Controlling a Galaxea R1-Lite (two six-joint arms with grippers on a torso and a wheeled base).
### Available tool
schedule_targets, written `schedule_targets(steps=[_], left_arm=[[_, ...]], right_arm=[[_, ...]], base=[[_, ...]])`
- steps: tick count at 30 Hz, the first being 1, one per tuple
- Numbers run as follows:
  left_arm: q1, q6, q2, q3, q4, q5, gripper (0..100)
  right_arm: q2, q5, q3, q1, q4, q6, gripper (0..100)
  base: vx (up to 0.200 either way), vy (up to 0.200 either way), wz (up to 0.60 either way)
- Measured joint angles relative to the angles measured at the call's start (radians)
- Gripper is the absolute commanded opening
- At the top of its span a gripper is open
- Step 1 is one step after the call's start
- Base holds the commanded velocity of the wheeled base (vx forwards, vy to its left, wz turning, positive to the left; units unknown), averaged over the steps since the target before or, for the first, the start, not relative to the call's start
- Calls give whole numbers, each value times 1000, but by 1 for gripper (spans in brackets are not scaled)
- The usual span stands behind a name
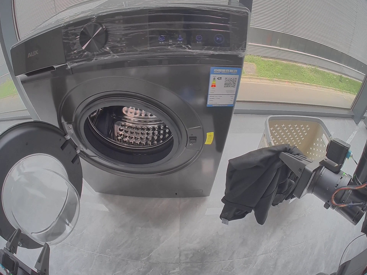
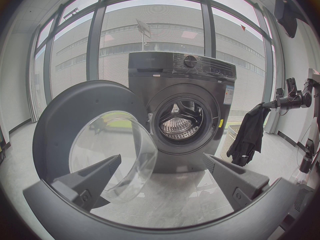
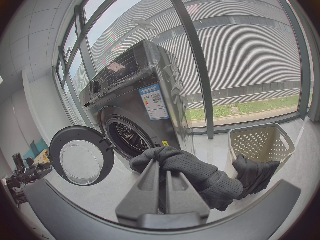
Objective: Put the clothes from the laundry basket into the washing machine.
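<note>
Here, black mesh-knit garment [image 1: 252, 180] pinched between the closed fingers [image 3: 148, 180] of the right gripper [image 3: 162, 167], hanging between grey washing machine [image 1: 153, 77] and beige star-perforated laundry basket [image 1: 294, 118], seemingly clear of the glossy floor [image 1: 153, 230], left gripper [image 2: 161, 157] spread wide and empty beside the round glass-domed door [image 1: 30, 142].

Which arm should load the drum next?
Right. The right gripper is shut on the black garment, hanging beside the open washing machine; the left gripper is open, holding nothing, low by the door.
</note>
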Motion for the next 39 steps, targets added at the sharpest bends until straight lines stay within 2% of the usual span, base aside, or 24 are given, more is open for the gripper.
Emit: schedule_targets(steps=[5, 11, 20, 39], left_arm=[[0, 1, 0, 0, 1, 0, 100], [1, 2, 0, 0, 0, 0, 100], [0, 1, 0, 0, 0, 0, 100], [0, 0, 0, 0, 0, 0, 100]], right_arm=[[0, 1, 0, 0, 0, 0, 0], [0, 1, 0, 0, 1, 0, 0], [0, 1, 3, 0, 1, 0, 0], [0, 1, 6, 1, 1, 2, 0]], base=[[0, 0, 0], [-200, 0, 0], [0, 0, 0], [0, 189, 0]])
